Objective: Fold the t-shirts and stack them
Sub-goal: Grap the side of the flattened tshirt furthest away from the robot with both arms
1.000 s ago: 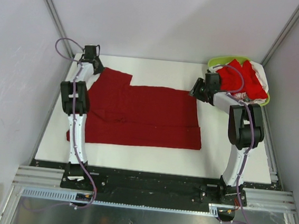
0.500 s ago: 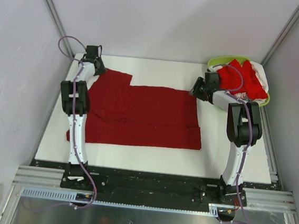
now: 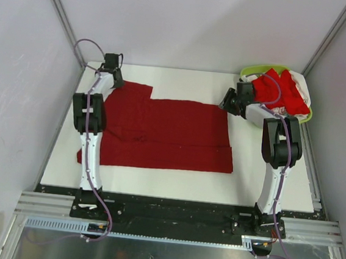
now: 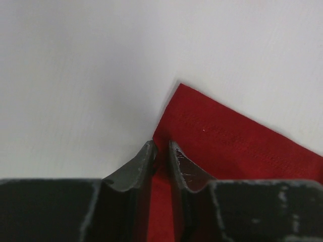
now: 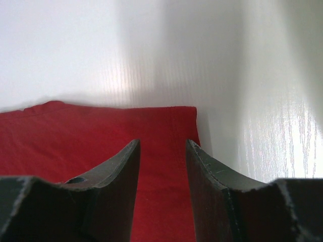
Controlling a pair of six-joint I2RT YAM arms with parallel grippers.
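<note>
Crimson shirt [image 3: 166, 135] lies spread flat on the white table [image 3: 190, 79] between the two arms. Its body is a wide rectangle, with one sleeve sticking out at the far left corner and a folded strip layered along the near edge. A bit of it pokes out on the outer side of the left arm, near the front. I can read no print or tag on the cloth, only plain fabric and a stitched hem in the left wrist view. The left gripper [image 4: 160, 148] is down at that far-left sleeve. Its fingers stand a narrow gap apart with red cloth showing between the tips, parted rather than clamped. The right gripper [image 5: 162, 146] sits low over the shirt's far right corner. Its jaws are clearly apart and hold nothing, and the cloth lies flat beneath them. Behind the right arm, at the table's far right corner, a lime-green basket [image 3: 252, 68] holds a heap of brighter red shirts [image 3: 281, 91], with some white cloth [image 3: 305, 84] at its right rim.
</note>
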